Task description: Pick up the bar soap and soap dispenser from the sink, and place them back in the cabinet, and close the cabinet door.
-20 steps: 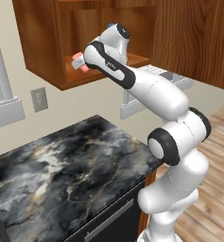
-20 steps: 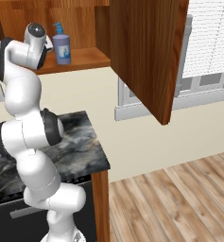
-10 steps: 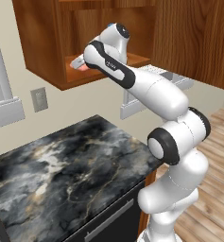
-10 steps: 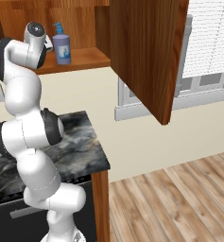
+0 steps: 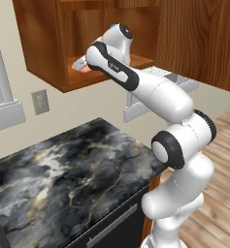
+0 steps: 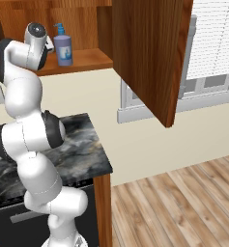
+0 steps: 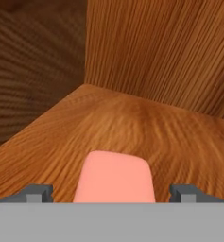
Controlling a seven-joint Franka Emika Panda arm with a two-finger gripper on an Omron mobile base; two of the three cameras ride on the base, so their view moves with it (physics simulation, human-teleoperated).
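Note:
My gripper reaches into the open cabinet, low over its shelf. In the hand view the gripper is open, its fingertips standing wide apart on either side of the salmon-pink bar soap. The bar lies flat on the wooden shelf and the tips do not touch it. A bit of that bar soap shows just under the hand. The blue soap dispenser stands upright on the same shelf, right of my hand. The cabinet door hangs wide open. The sink is out of view.
A black marble counter lies below the cabinet, with a wall outlet above it. The open door juts out to the right of the arm. A window sits behind that door.
The fingers have spread wide and let go of the bar soap, which now rests on the shelf. The arm has hardly moved.

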